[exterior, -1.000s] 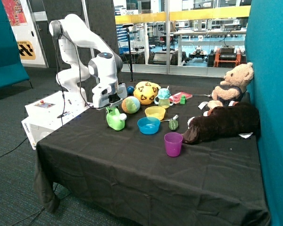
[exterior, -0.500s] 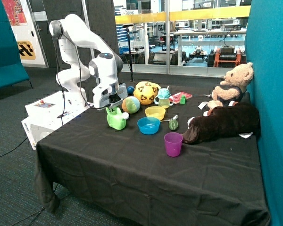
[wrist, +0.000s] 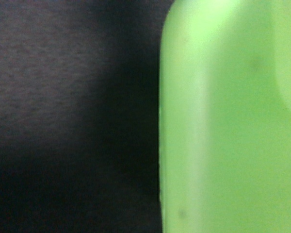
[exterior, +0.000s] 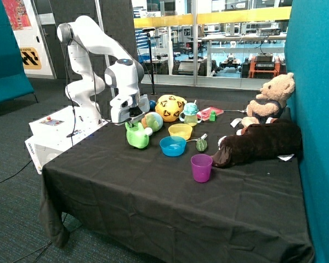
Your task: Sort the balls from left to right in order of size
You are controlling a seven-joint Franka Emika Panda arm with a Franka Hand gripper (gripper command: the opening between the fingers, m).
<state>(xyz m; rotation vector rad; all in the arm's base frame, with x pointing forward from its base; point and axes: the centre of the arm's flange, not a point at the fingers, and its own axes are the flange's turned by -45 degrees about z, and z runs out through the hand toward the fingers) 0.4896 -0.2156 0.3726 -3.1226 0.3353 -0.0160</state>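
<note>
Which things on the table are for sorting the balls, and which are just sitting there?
For the job: yellow ball, multicolored ball, small blue ball, pincer.

Just sitting there: blue bowl, yellow bowl, purple cup, teddy bear.

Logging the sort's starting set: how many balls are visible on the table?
3: a yellow soccer ball beside the sippy cup, a multicoloured ball by the end effector, and a small blue ball behind it. Others may be hidden.

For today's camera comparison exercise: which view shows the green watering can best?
The outside view: the whole green watering can hangs over the black tablecloth, held in the gripper. The wrist view shows only a close green wall of it.
</note>
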